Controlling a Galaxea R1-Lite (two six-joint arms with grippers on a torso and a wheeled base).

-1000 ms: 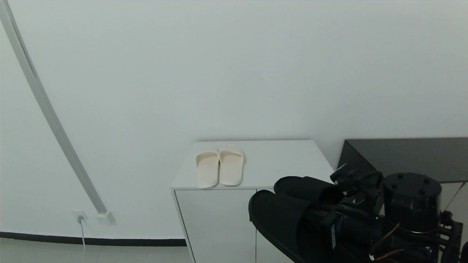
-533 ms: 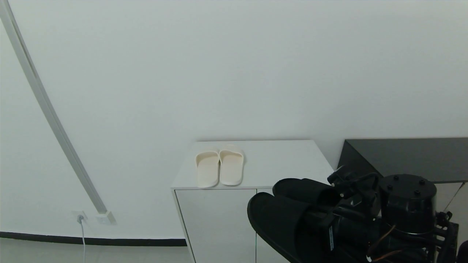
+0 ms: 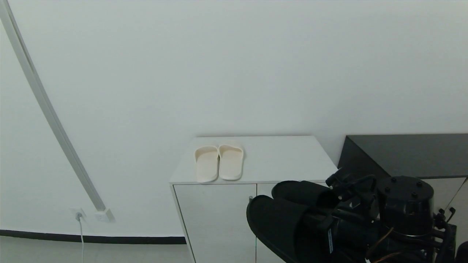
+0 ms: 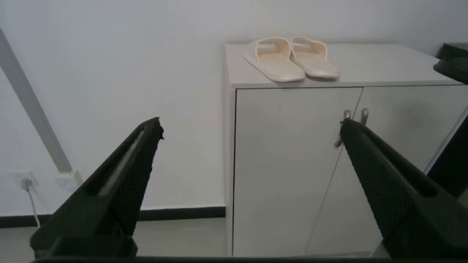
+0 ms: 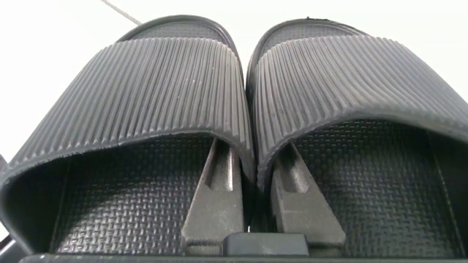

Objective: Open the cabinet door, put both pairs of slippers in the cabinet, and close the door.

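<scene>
Black slippers are hanging clamped in the right gripper; the left gripper, gaping empty, is facing the cabinet handles.

Four slippers in all, as two pairs: two cream slippers side by side on top of the one white cabinet, and two black slippers in front of the cabinet's right part. The cabinet has two doors and two handles. One dark unit stands to the cabinet's right, and one wall socket is to its left.
</scene>
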